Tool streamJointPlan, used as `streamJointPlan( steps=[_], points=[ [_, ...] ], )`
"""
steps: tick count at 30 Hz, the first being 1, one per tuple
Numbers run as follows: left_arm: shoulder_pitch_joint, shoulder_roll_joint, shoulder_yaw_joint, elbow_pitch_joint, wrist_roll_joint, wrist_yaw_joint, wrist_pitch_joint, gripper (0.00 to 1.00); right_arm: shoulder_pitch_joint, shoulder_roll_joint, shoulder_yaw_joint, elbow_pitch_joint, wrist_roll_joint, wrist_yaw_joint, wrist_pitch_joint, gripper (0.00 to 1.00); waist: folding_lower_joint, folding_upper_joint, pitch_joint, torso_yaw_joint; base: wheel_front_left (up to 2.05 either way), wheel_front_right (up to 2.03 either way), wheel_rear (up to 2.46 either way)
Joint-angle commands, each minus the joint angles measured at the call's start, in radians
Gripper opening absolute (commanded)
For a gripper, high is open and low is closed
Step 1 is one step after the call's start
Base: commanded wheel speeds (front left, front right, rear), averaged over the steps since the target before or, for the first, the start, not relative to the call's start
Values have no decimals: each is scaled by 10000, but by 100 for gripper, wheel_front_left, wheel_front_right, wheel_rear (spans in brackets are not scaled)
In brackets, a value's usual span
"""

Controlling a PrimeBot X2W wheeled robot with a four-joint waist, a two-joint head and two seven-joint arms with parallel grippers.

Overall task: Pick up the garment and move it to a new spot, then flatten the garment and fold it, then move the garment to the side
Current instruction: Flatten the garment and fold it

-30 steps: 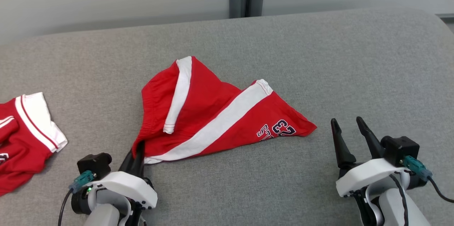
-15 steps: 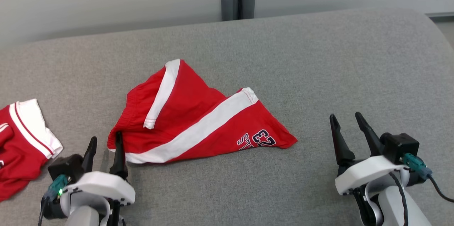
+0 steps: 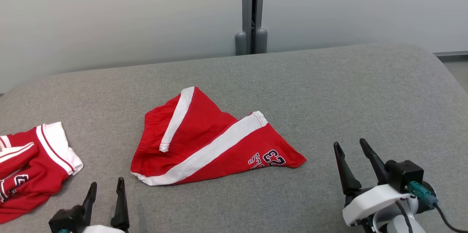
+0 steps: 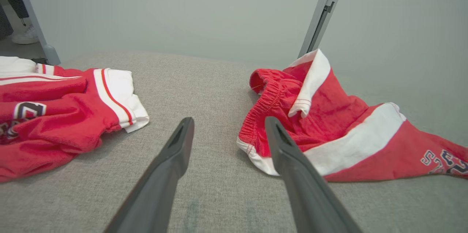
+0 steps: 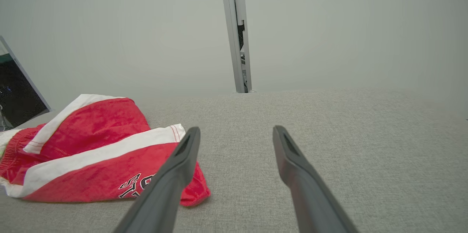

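The garment (image 3: 204, 141) is a pair of red shorts with white stripes and dark lettering, lying rumpled and partly folded over on the grey padded surface (image 3: 347, 86). My left gripper (image 3: 106, 183) is open at the lower left, just short of the shorts' near left corner and not touching it. In the left wrist view the garment (image 4: 329, 127) lies to the right of my open left gripper (image 4: 229, 121). My right gripper (image 3: 349, 143) stands open to the right of the shorts. In the right wrist view the garment (image 5: 91, 152) is left of the open right gripper (image 5: 236, 130).
A second red and white garment (image 3: 29, 167) lies bunched at the left edge of the surface, also in the left wrist view (image 4: 55, 108). A pale wall with a grey post (image 3: 251, 10) stands behind the far edge. Bare fabric stretches right of the shorts.
My left gripper opened, let go of the shorts' near left corner and drew back toward me. The head camera tilted up. The right gripper stayed open.
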Motion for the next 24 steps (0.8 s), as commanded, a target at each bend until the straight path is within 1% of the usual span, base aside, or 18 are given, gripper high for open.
streamJointPlan(
  steps=[1, 8, 13, 15, 21, 24],
  points=[
    [120, 32, -46, -144, 98, 42, -5, 100, 153, -69, -10, -90, -70, -3, -1, 100, 0, 0, -52, 30, 0, 0, 0],
    [689, 37, -316, -667, 210, 464, -5, 100, 510, -65, -57, -445, -484, -3, -1, 100, 0, 0, -160, 150, 0, 0, 0],
    [521, 33, -412, -687, 168, 429, -5, 100, 542, -62, 41, -319, -359, -3, -1, 100, 0, 0, 11, 293, 0, 0, 0],
    [352, 34, -509, -608, 61, 308, -5, 100, 365, -59, 169, -187, -286, -3, -1, 100, 0, 0, 215, 401, 0, 0, 0],
    [-603, 42, -935, 239, -199, -341, -5, 100, -704, -60, 659, 210, -68, -3, -1, 100, 0, 0, 1141, 733, 0, 0, 0],
    [-1155, 37, -990, 659, -104, -526, -5, 100, -1347, -63, 967, 409, 51, -3, -1, 100, 0, 0, 1561, 806, 0, 0, 0]
  ],
)
